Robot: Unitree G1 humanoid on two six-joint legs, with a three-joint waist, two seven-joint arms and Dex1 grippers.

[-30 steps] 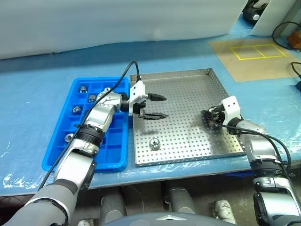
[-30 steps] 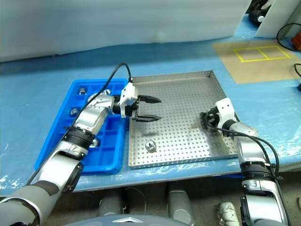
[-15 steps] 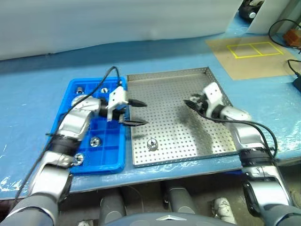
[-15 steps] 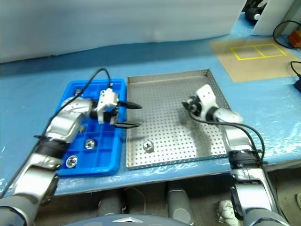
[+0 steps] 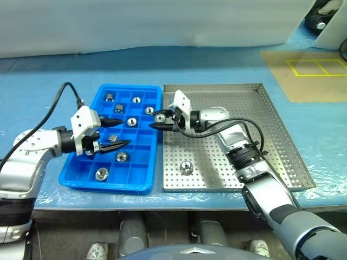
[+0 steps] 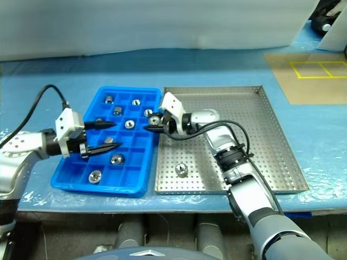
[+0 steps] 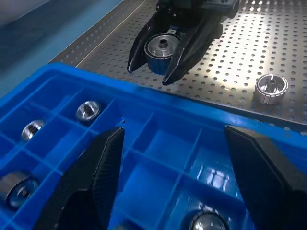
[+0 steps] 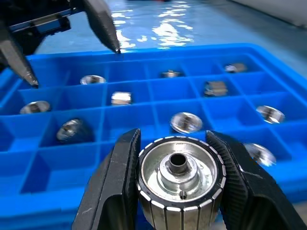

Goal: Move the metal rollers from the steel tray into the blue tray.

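On the left, the left gripper (image 5: 113,134) has pulled back from the steel tray's edge to hover over the blue tray (image 5: 142,184), its black fingers spread with nothing between them. That glossy plastic grid already holds several shiny rollers in separate square pockets. Over the seam between the trays, the right gripper (image 5: 159,121) has swung across from the far side of the steel tray (image 5: 282,141), its fingers clamped on a ribbed, round metal roller (image 8: 180,179) with a centre hole, so I judge a drop into a pocket is near. One last roller (image 5: 186,167) sits on the perforated, matte steel floor.
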